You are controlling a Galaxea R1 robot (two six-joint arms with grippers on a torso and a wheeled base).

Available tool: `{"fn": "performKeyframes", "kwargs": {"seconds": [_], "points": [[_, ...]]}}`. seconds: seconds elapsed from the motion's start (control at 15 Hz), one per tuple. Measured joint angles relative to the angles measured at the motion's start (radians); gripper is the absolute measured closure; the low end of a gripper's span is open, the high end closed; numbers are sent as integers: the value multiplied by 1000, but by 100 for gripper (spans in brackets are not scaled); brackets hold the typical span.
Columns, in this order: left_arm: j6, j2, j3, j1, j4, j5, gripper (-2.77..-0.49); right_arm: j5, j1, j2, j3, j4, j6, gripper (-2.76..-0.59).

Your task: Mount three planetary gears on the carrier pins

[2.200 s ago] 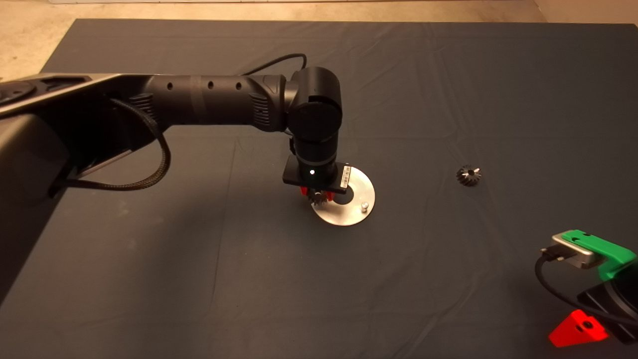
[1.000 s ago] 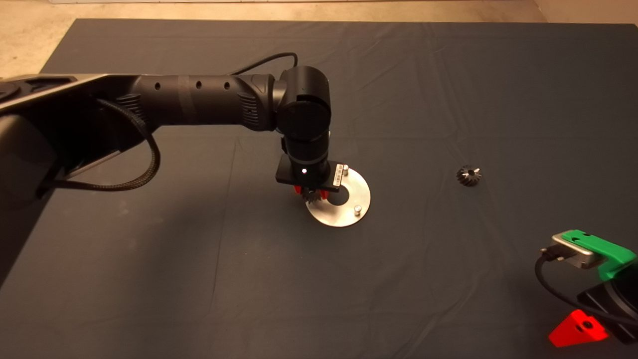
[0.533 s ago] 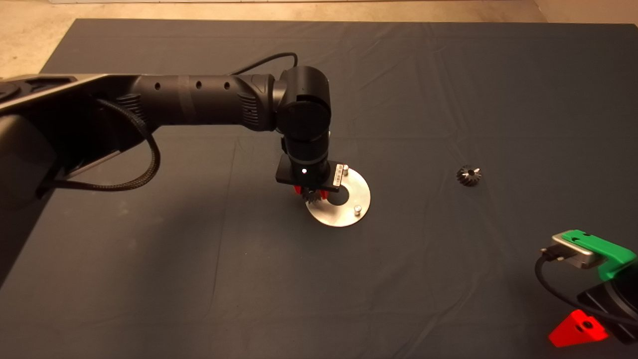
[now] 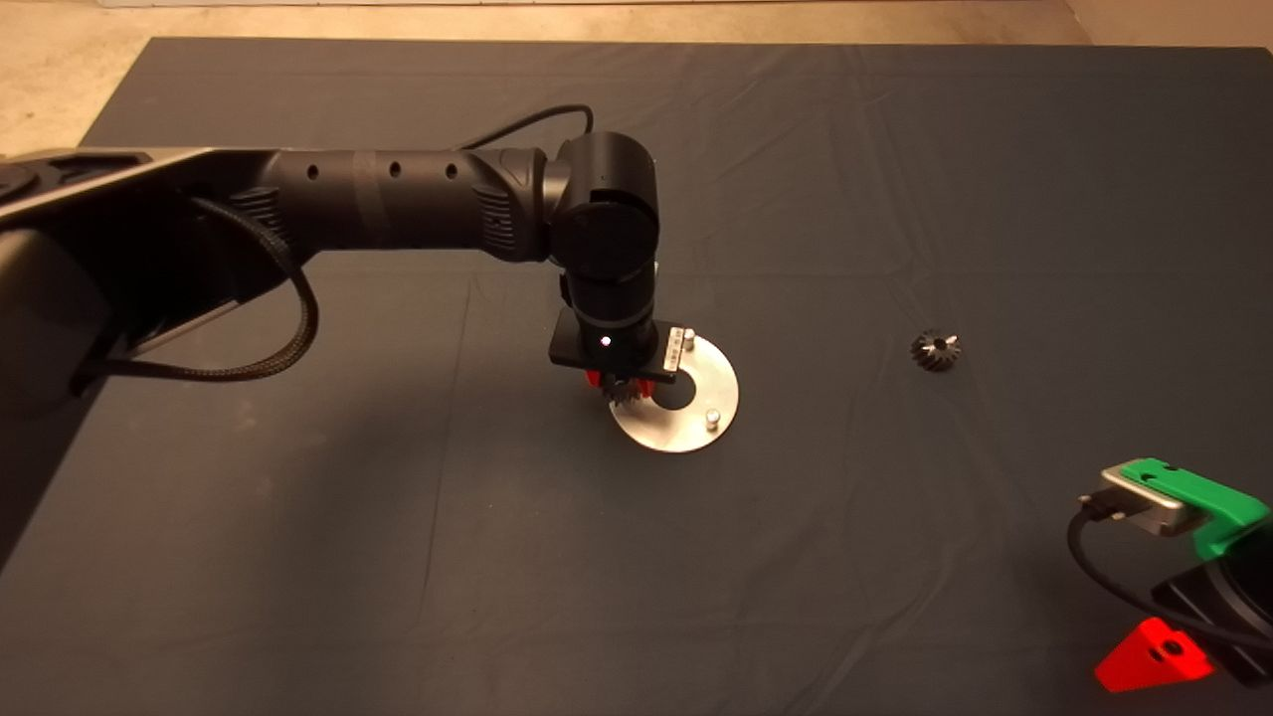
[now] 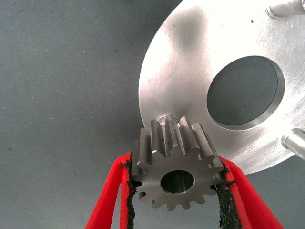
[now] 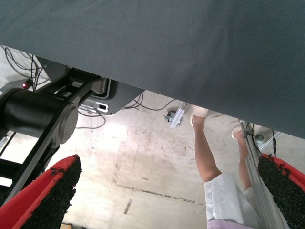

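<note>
Since the picture two seconds back, the left arm and the disc (image 4: 686, 428) beneath it have both been shifted slightly to the left on the dark mat (image 4: 398, 557), and almost nothing has been moved in the last half second. At the disc's left edge the left gripper (image 5: 175, 183) is held pointing down, its red fingers (image 5: 108, 200) pinching a planetary gear (image 5: 177, 168) by the teeth, directly over a carrier pin (image 5: 167, 119) of which only the base is seen behind the gear. Two other pins (image 4: 712, 418) are left bare on the disc. A second gear (image 4: 935, 351) is seen well to the right. The right gripper (image 4: 1154, 656) is parked at the near right, fingers spread; a person's legs (image 6: 209, 162) are caught in its wrist view.
</note>
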Motion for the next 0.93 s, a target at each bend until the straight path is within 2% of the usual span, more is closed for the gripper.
{"fn": "performKeyframes", "kwargs": {"seconds": [0.93], "points": [[0, -6, 4, 0, 0, 0, -85, 0, 0, 0, 0, 0, 0, -275]]}}
